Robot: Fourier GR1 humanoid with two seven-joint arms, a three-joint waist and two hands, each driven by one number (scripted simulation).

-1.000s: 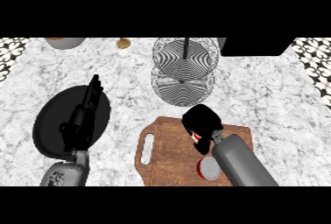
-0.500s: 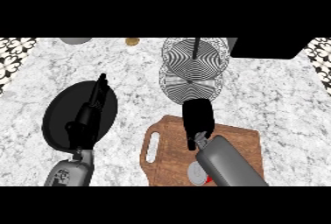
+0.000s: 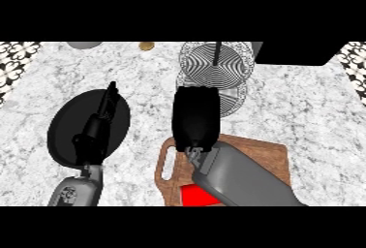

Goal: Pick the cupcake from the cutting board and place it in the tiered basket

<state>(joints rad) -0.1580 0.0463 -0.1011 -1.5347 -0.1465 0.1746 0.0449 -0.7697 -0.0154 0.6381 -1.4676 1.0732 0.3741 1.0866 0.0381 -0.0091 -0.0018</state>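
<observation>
Red patch [image 3: 197, 195] on wooden cutting board [image 3: 266, 154]; right hand [image 3: 196, 118] grip unclear

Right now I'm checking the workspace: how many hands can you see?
2: the left hand over the dark round pan at left, the right hand mid-view beside the tiered basket.

right robot hand [image 3: 196, 118] raised forward, back showing; left robot hand [image 3: 95, 128] resting, fingers straight.

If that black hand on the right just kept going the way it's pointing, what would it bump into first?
Most likely the tiered basket: the right hand points up the view, straight at its wire tiers. Height is hard to judge from above, so it might pass over the rim.
</observation>
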